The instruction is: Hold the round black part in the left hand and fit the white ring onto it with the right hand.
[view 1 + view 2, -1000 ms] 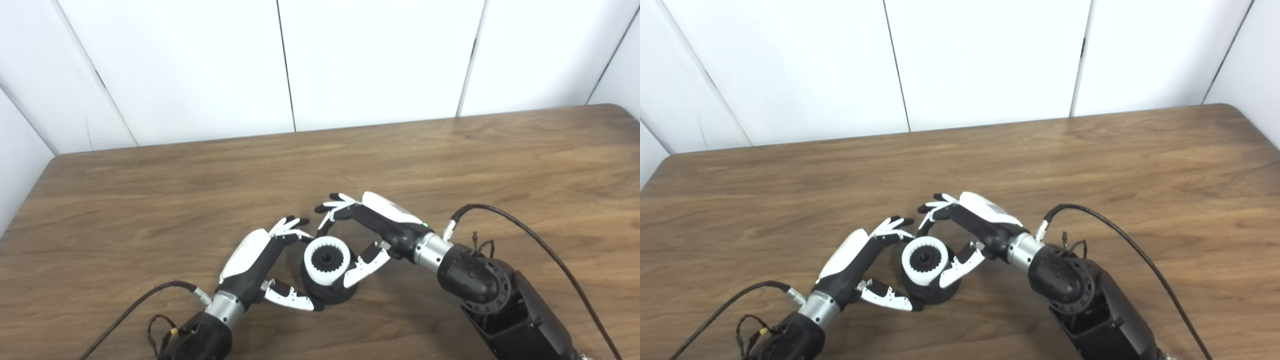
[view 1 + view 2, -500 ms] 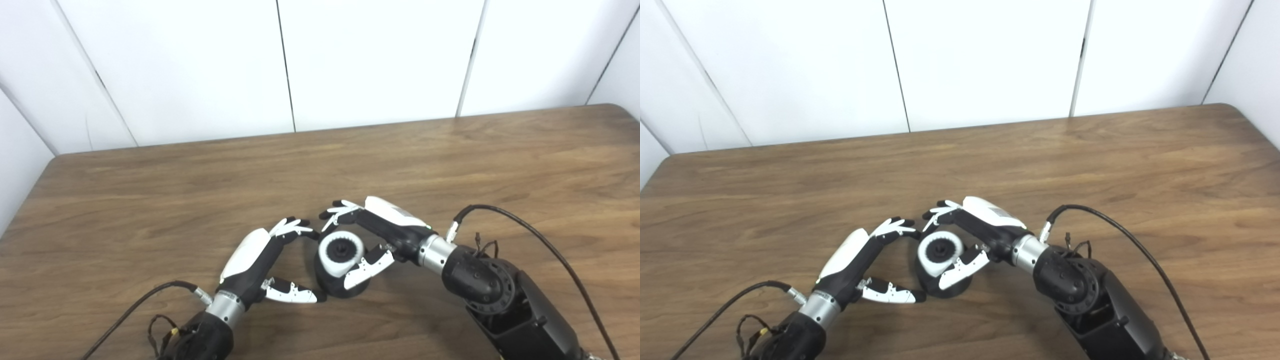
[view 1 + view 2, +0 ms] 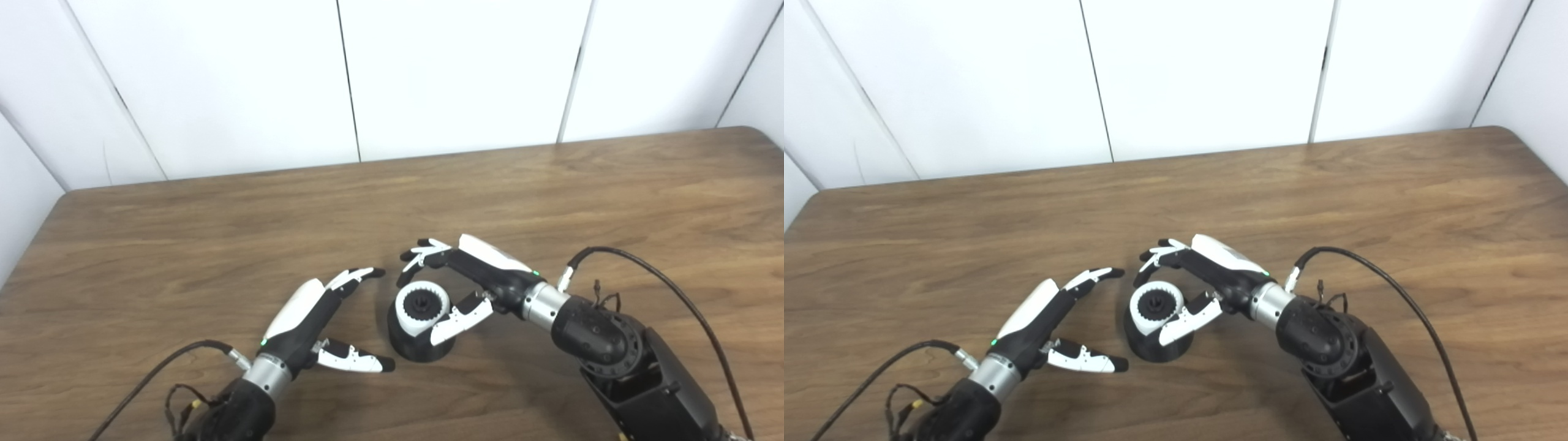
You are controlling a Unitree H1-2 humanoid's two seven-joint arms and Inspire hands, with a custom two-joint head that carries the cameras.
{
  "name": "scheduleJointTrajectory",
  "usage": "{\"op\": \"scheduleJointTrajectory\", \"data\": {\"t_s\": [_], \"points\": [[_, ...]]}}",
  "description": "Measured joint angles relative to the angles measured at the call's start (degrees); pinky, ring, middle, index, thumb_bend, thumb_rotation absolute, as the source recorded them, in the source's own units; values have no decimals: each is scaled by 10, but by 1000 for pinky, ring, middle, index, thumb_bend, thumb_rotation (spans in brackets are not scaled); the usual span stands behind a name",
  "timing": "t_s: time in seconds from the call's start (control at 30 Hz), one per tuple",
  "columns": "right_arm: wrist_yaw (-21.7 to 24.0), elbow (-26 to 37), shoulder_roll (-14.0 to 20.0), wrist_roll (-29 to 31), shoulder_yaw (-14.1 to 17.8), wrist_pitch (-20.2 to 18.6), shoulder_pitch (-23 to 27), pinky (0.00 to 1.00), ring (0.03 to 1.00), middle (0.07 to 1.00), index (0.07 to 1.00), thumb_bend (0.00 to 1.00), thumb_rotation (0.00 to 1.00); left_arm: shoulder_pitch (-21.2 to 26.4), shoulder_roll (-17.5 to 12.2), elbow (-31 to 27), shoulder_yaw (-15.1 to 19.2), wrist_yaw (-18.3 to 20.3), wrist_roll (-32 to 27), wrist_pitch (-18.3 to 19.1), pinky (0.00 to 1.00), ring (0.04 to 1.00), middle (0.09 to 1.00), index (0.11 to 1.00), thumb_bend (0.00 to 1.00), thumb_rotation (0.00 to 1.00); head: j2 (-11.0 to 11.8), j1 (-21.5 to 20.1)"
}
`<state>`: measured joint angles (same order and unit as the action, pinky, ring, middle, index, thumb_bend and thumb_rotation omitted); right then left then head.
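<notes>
The fingers [image 3: 422,252] of the right hand [image 3: 474,278] curl over the far side of the white ring [image 3: 420,308], and its thumb [image 3: 460,316] lies against the near right side of the ring, so this hand is closed around the ring and grips it. The ring sits on top of the round black part [image 3: 421,340], around a dark toothed hub in the middle. The black part stands with its wide base flat on the wooden surface [image 3: 184,245], and its axis points up and leans a little toward the camera; the opening of the ring faces the same way. The fingers [image 3: 355,278] of the left hand [image 3: 312,318] are stretched out and spread, with the thumb [image 3: 358,361] reaching to the right low over the surface, its tip just beside the base of the black part; I cannot tell if it touches. This hand is open and holds nothing. The left forearm enters from the bottom left with a black cable, the right forearm from the bottom right, also with a cable [image 3: 661,288]. Behind the surface stand white wall panels [image 3: 459,73].
</notes>
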<state>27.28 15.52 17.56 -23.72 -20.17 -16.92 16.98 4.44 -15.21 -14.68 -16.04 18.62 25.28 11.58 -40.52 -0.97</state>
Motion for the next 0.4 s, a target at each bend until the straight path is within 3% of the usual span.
{"op": "scheduleJointTrajectory", "data": {"t_s": [0.07, 0.13, 0.2, 0.3, 0.33, 0.4], "points": [[0, 0, 0, 7, 7, 0, 0, 867, 958, 888, 730, 987, 443, -4, -5, -7, 12, 9, -17, 7, 958, 991, 958, 936, 1000, 325, 3, 1], [-4, 0, 0, 14, 22, 0, -3, 856, 936, 892, 770, 936, 509, -20, -8, -25, 37, 12, -39, 18, 918, 965, 956, 947, 979, 461, 4, 1], [-9, 1, 0, 19, 36, 0, -9, 846, 920, 900, 802, 879, 560, -38, -11, -33, 57, 5, -53, 18, 878, 939, 953, 954, 920, 581, 4, 1], [-25, 3, -4, 23, 52, 0, -21, 854, 909, 900, 843, 800, 641, -51, -6, -38, 79, -10, -60, 17, 899, 947, 964, 964, 848, 709, 6, 1], [-31, 3, -9, 29, 59, 0, -25, 859, 906, 905, 868, 756, 712, -54, -3, -38, 87, -17, -62, 18, 921, 968, 981, 980, 794, 798, 6, 0], [-49, 2, -23, 41, 75, 1, -32, 840, 892, 899, 877, 711, 754, -60, 7, -38, 105, -29, -67, 19, 939, 985, 995, 992, 715, 874, 7, -2]]}}
